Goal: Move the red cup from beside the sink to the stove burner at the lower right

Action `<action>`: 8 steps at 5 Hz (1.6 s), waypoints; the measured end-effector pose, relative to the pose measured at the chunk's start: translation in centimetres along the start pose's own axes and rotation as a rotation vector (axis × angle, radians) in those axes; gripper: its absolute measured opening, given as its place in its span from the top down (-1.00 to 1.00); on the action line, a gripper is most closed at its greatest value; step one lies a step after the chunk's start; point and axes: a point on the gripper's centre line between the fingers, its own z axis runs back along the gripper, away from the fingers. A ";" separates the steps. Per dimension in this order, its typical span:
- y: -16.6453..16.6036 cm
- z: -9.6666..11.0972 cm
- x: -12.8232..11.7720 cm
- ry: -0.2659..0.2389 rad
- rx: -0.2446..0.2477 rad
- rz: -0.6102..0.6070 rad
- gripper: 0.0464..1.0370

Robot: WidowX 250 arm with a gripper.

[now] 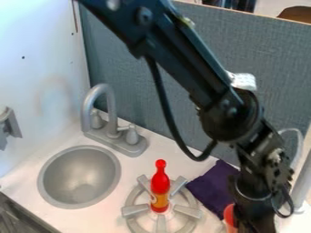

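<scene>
With the red bottle [160, 187] upright on the burner [135, 210], apart from the black claw [254, 224], its handling seems either finished or unbegun, and I cannot tell the claw's opening or whether it grips the orange-red object [229, 215] beside it

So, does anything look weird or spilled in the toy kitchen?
A red bottle stands upright on the stove burner, which is odd because burners are usually for pans. I see no spill. The orange-red thing beside the arm is mostly hidden.
</scene>
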 end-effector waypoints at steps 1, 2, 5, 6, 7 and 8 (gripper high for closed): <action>-0.8 -1.9 1.0 0.025 -0.011 -0.043 0.92; -1.2 -3.5 1.7 0.021 -0.028 -0.068 0.92; -0.8 -4.4 1.2 0.086 0.058 -0.023 0.45; -1.3 -3.7 0.3 0.094 0.020 -0.014 -0.13; -0.3 0.0 0.3 0.006 0.003 0.039 -0.72; 1.9 3.3 -0.6 -0.094 -0.007 0.140 -0.94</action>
